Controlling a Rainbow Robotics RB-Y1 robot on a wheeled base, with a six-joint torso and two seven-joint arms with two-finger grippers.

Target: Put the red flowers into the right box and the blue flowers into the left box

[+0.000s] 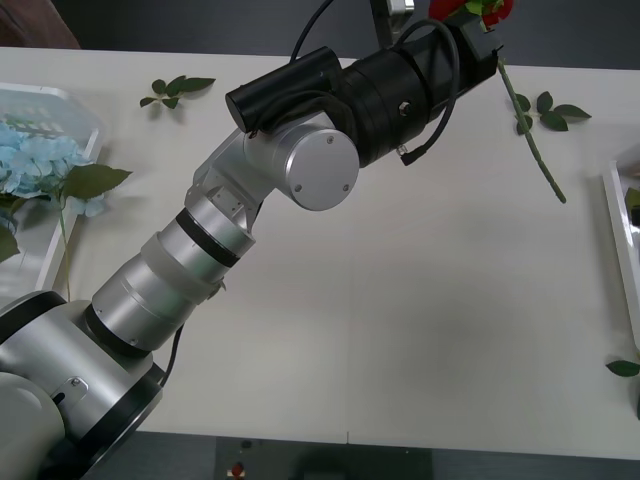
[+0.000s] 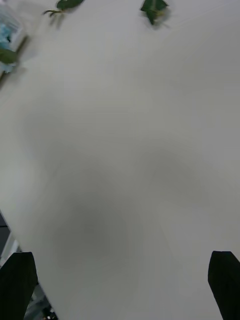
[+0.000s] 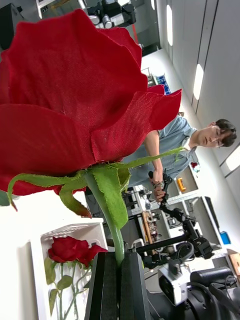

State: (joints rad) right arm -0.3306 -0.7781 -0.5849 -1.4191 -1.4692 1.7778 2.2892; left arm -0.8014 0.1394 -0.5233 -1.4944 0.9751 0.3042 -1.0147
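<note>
The left gripper [image 3: 119, 280] reaches across the table to its far right, black fingers [image 3: 134, 285] pinched tight on the stem just under the bloom of 1 red rose [image 3: 70, 100]. That high grip keeps the heavy head steady while the long stem [image 1: 530, 140] hangs slanting below in the front view, its end low over the table [image 1: 400, 300]. The right box [image 3: 75, 231] waits beyond the rose in the left wrist view, already holding red blooms [image 3: 72, 249], so this carry looks like delivery in progress. The right gripper [image 2: 120, 285] hangs above bare table with fingers spread wide, holding nothing, and moving quickly. The blue flowers [image 1: 35, 160] already lie in the left box [image 1: 85, 120] at the table's left edge. Loose leaf sprigs [image 1: 178, 88] lie scattered nearby.
</note>
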